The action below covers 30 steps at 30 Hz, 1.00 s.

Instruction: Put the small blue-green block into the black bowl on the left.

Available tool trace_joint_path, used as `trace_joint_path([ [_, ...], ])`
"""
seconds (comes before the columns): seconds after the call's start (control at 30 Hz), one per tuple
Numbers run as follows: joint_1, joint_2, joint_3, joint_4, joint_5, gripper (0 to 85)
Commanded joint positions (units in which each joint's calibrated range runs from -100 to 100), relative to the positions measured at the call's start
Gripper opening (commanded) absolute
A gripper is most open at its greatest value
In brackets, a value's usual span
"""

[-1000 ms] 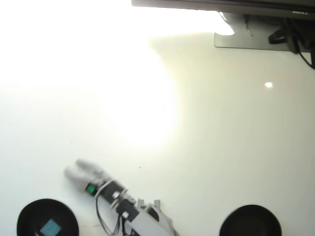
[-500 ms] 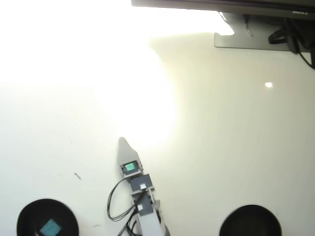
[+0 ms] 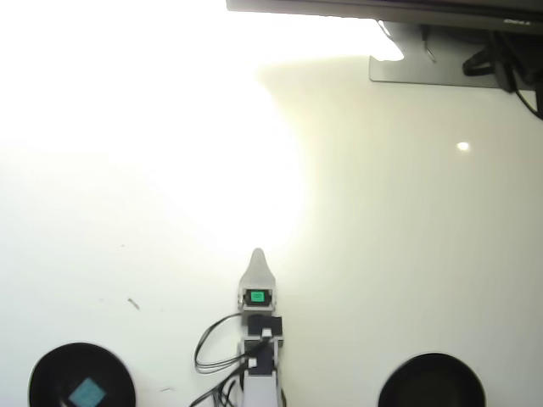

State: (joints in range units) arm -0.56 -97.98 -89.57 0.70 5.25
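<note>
Jaws stacked in the overhead view, only one pale tip shows, so can't tell if the gripper (image 3: 257,254) is open or closed; nothing visibly held. Landmark: left bowl (image 3: 38,373). Block (image 3: 86,393) lies inside it, tilted. Gripper sits well right of the bowl, apart from it; 2nd bowl (image 3: 433,380) farther right. Looks done. Risk: a low arm sweep w/ loose cable (image 3: 208,348) could clip the rim, tip the block out.
</note>
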Motion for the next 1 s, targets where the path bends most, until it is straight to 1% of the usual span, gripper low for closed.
trace_joint_path([
  [0.0, 0.0, -1.16, -1.47, 4.45, 0.0, 32.1],
  [0.07, 0.0, -1.16, -3.32, 5.26, -0.05, 32.5],
  [0.13, 0.0, -1.06, -5.07, 5.83, -0.1, 36.8],
  [0.2, 0.0, -1.06, -6.09, 6.56, -0.1, 38.7],
  [0.37, 0.2, -1.06, -7.29, 6.56, -0.98, 49.5],
  [0.63, -0.63, -0.95, -10.43, 5.75, -1.22, 49.9],
  [0.97, -1.03, -0.41, -10.43, 1.45, -1.22, 49.9],
])
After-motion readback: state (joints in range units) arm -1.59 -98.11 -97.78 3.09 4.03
